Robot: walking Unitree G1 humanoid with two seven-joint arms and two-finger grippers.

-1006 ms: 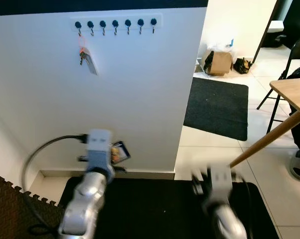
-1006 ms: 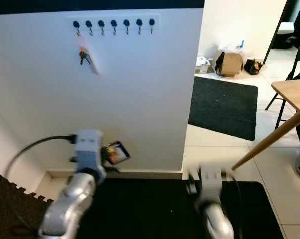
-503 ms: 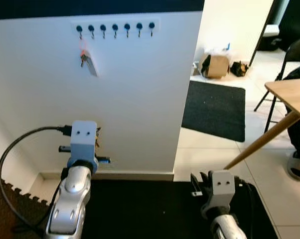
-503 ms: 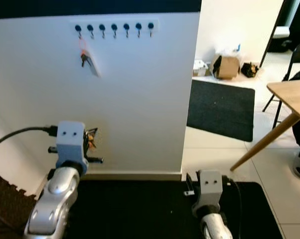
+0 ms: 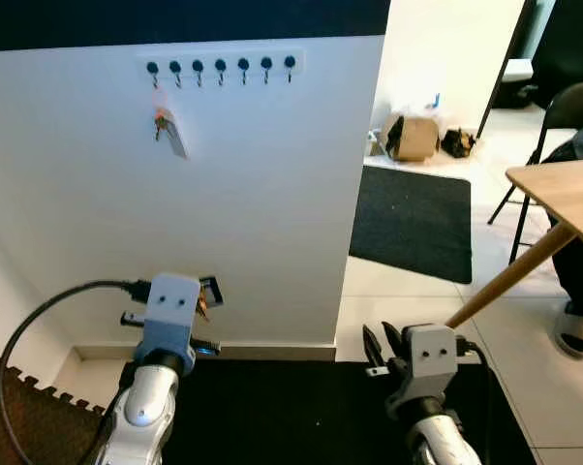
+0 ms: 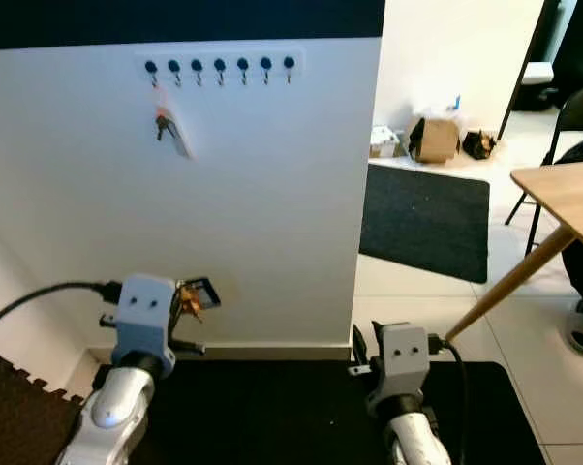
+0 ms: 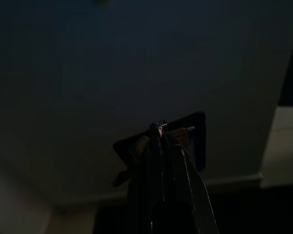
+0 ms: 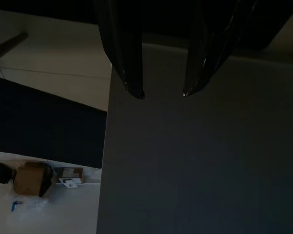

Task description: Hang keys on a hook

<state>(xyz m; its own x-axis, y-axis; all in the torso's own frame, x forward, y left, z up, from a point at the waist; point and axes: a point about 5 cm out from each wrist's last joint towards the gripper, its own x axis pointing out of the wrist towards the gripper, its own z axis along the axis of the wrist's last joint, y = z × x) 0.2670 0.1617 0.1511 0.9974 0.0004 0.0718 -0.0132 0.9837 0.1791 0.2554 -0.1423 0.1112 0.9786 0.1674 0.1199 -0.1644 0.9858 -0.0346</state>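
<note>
Risen slightly and steadied since a second ago: left gripper (image 5: pixel 205 308), low before the white wall (image 5: pixel 272 194), fingers pinched narrow on the keys (image 6: pixel 193 295), a small bunch with orange-brown bits and a dark rectangular tag. In the dim left wrist view, possibly metal glinting at the fingertips (image 7: pixel 161 134). Up at 12 o'clock from the bunch, a white hook rail (image 5: pixel 220 65) with seven dark round-headed hooks; another key set (image 5: pixel 168 128) with a pale fob hanging from the first hook. Further right, right gripper (image 8: pixel 161 92) low at 3 o'clock, fingers spread apart, holding nothing. At 2 o'clock, cardboard box (image 5: pixel 411 137) on pale tiles beyond a dark mat (image 5: pixel 413 223); wooden table (image 5: pixel 563 199) at 3 o'clock.
</note>
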